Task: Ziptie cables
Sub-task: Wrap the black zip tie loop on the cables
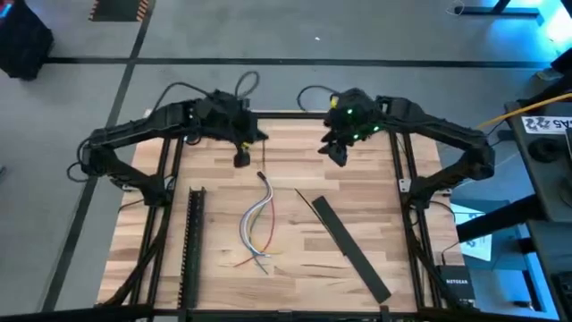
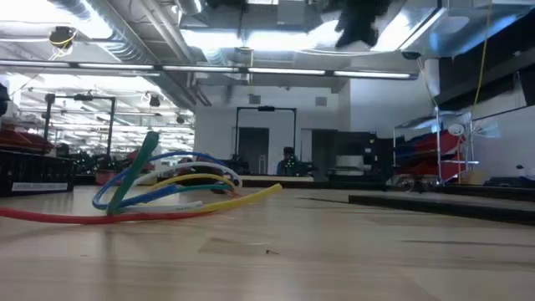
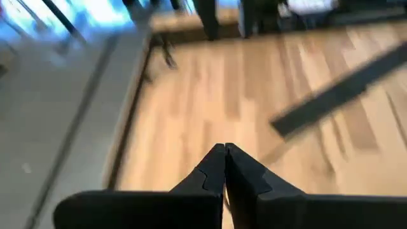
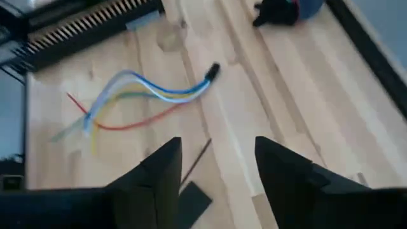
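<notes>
The cables (image 1: 259,224), a small loose bundle of thin curved wires in white, grey, blue and reddish colours, lie on the light wooden table (image 1: 223,286) a little left of the centre of the high view, with one end gathered in a dark tip toward the upper part and the other ends spread out below. No gripper touches them. The left gripper (image 1: 241,158) hangs above the upper part of the table, up and left of the bundle; its two dark fingers (image 3: 210,175) are pressed together and hold a thin zip tie. The right gripper (image 1: 337,154) hangs up and right of the bundle, its fingers (image 4: 162,168) spread apart and empty. A long flat black bar (image 1: 350,249) lies diagonally at the right of the cables, with a thin dark strip (image 1: 310,207) just beside its upper end. A long black toothed rail (image 1: 191,246) lies along the left side. At the lower right edge a box reads "NETGEAR" (image 1: 457,282).
</notes>
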